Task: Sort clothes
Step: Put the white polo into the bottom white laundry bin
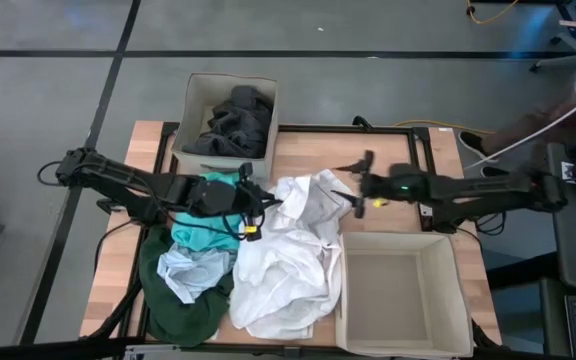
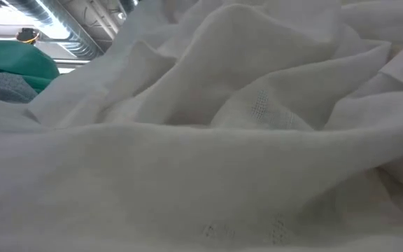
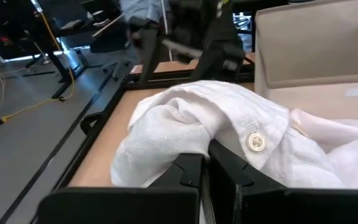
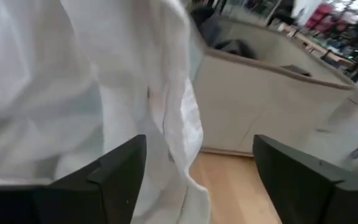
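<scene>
Left gripper [image 3: 207, 163] is clamped tight on a fold of the white shirt [image 1: 288, 255], fingers pinched together with cloth bunched between them; a shirt button [image 3: 255, 142] sits just beside the fingertips. From above, that gripper [image 1: 260, 203] is at the left edge of the white shirt, near the table's middle.

Right gripper [image 4: 197, 168] has its fingers spread wide, nothing between them; the white shirt hangs just beside one finger [image 4: 114, 171], contact unclear. From above it [image 1: 353, 185] hovers at the shirt's right edge, over the bare wood table [image 1: 308, 150].

White shirt lies crumpled mid-table, reaching toward the front edge, and fills nearly all of the low view. To its left: teal garment [image 1: 203, 235], pale blue garment [image 1: 188, 270], dark green garment [image 1: 183, 310], all piled touching each other. Dark grey clothes [image 1: 233, 125] sit inside the back fabric box [image 1: 193, 100]. Front right fabric box [image 1: 403, 295] has no clothes showing in it; the white shirt touches its left wall.
</scene>
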Robot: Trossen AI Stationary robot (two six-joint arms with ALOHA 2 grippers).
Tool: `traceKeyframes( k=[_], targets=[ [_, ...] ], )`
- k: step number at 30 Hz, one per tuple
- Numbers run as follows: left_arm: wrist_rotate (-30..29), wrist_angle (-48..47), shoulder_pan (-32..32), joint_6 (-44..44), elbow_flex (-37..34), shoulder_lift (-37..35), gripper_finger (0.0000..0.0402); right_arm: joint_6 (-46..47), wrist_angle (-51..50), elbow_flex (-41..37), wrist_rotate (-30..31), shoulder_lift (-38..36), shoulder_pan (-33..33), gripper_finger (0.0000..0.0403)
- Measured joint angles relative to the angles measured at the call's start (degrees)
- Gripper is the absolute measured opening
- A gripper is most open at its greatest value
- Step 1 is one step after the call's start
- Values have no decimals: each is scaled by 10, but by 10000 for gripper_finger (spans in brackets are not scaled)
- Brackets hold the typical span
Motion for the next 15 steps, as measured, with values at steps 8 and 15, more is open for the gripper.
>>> traceKeyframes(
  k=[8,15],
  targets=[
    [0,0,-16,5,0,0,5,-35,-59,149,-192,193,-35,303],
    [-10,-4,-14,6,0,0,5,5,-104,211,-415,255,-30,303]
  ],
)
